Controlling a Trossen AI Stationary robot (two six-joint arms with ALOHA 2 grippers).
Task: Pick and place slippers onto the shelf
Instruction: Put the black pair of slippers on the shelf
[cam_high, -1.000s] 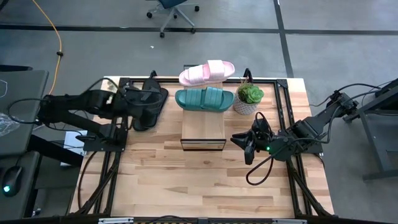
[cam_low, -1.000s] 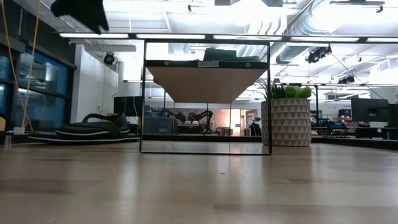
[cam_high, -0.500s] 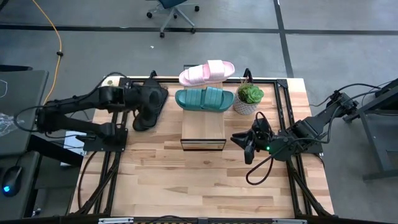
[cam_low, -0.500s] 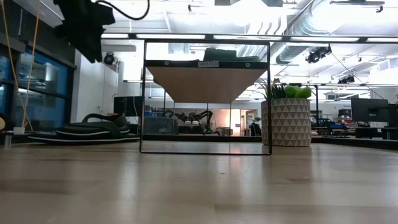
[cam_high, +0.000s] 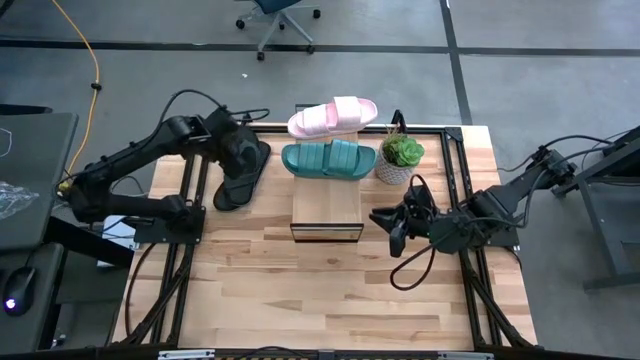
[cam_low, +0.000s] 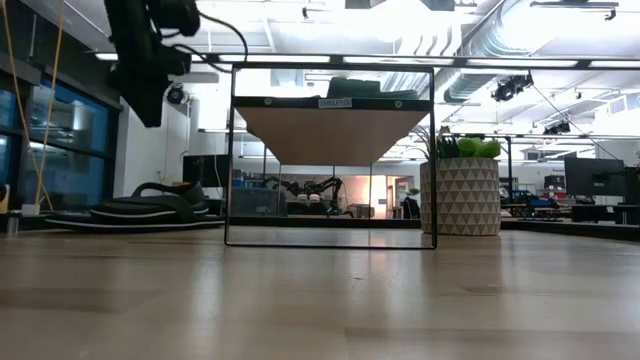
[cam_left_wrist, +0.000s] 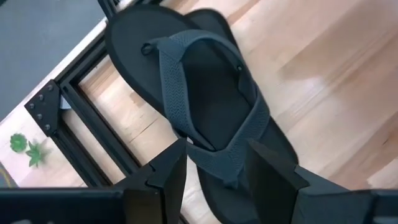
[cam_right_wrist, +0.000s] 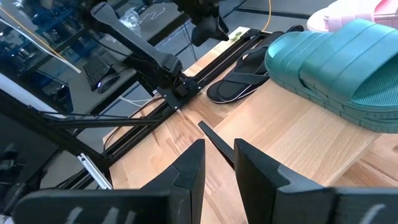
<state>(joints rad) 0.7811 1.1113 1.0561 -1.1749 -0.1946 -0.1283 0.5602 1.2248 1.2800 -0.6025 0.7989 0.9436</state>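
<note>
You have two of the three slippers up already. In the high view the pink slide (cam_high: 332, 116) sits at the top centre of the frame, at the far end of the shelf (cam_high: 326, 205) and hanging partly past it, and the teal slide (cam_high: 328, 158) lies just below it in the picture, across the plank. The near half of the plank, toward the frame's middle, is bare wood, so there looks to be room for the last one.

What is left is the black flip-flop (cam_high: 240, 170). It lies flat on the table (cam_high: 300, 290) in the upper left of the high view, just left of the shelf and apart from it. Your left gripper (cam_high: 228, 143) is above its upper end. The left wrist view shows the fingers (cam_left_wrist: 165, 177) spread, with the strap and sole between them, and nothing is grasped. In the low view the flip-flop (cam_low: 140, 212) rests on the table at the left, with the left arm well above it, so I judge you are at the approach stage, with the pick not yet made.

Your right gripper (cam_high: 393, 228) waits to the right of the shelf, at centre right of the high view, near the potted plant (cam_high: 399, 157). Its jaws stand apart and hold nothing.

So roughly two thirds is done: one grasp, lift and placement remain.
</note>
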